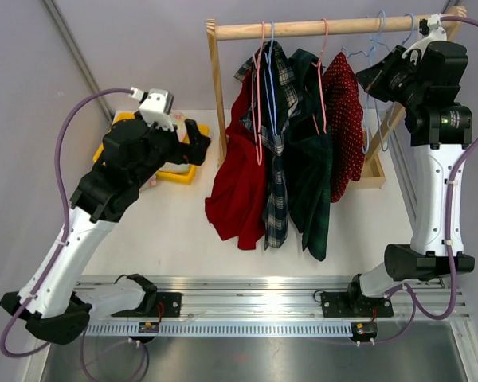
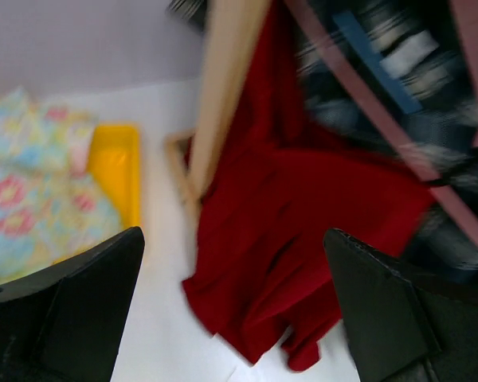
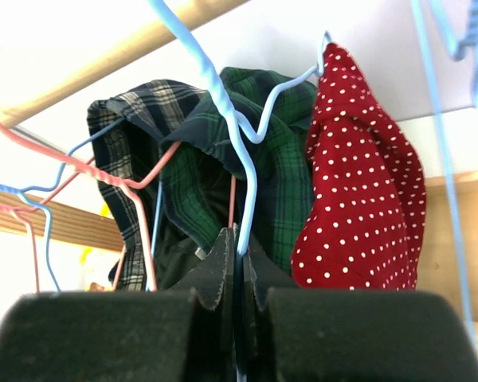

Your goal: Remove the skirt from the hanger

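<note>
The right arm rises from the near right edge of the table, upright, and bends at the top toward the far right corner. This brings the right gripper up beside the wooden rail. In the wrist view its fingers are pinched tight on the wire of a light blue hanger, the two pads meeting around it (no gap shows).

The left arm leans from the near left corner toward the far left corner. The left gripper is just beside the rack's left post. Its fingers stand wide apart with nothing between them, though that wrist view is blurred.

Four garments hang on the one rail along the far edge:
- a solid red one, nearest the post
- a navy-and-white plaid
- a dark green plaid
- the red polka-dot skirt, last toward the right

The skirt is on its hanger, just beside the right gripper, and the blue wire's shoulder runs up to its top.

Pink and blue hangers both show, at least two of each, but I cannot tell the full count.

One yellow tray sits at the far left corner, holding one floral cloth.
</note>
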